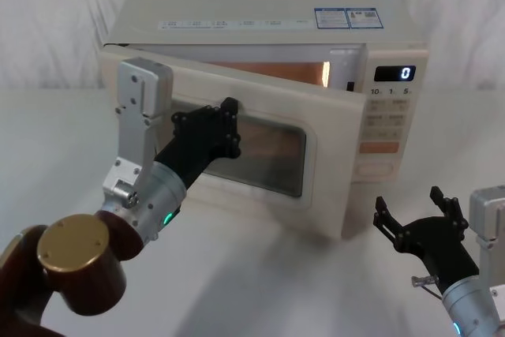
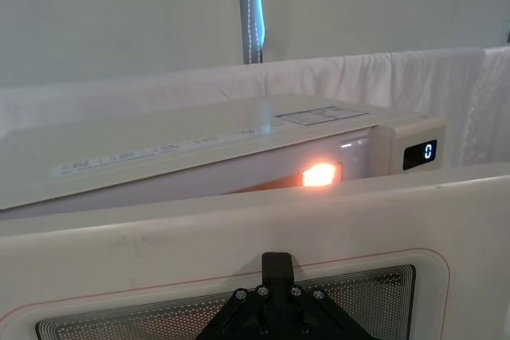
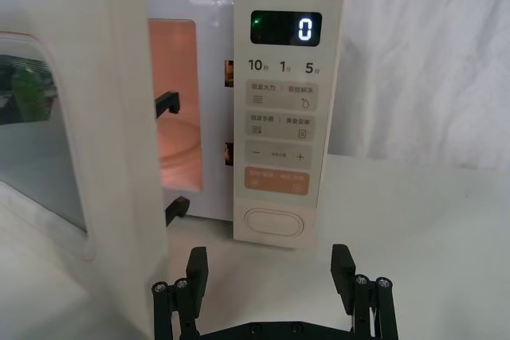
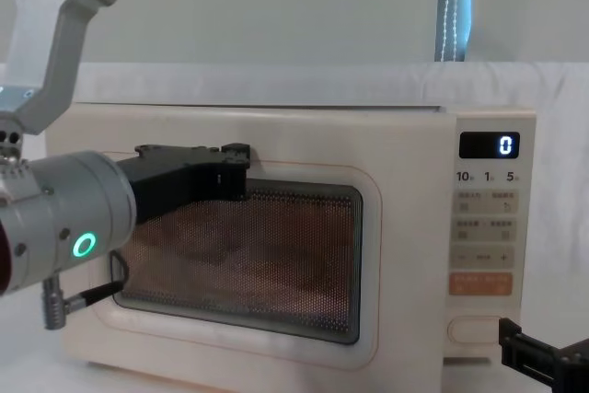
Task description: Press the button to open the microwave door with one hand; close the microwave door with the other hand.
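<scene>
On the microwave door point(image 1: 316, 167), a dark window.

- Left gripper point(image 1: 230, 107): fingertips up against the microwave door point(image 1: 316, 128); head and chest views don't settle whether they touch it or how the fingers stand.
- Left wrist view cuts the door's window at the lower edge.
- Right gripper point(image 3: 269, 264): base cut by right wrist view's edge.
- Button point(image 4: 476, 330): partly covered by a gripper finger point(image 4: 529, 354) in chest view.
- Small key print point(image 1: 388, 115) unreadable.
</scene>
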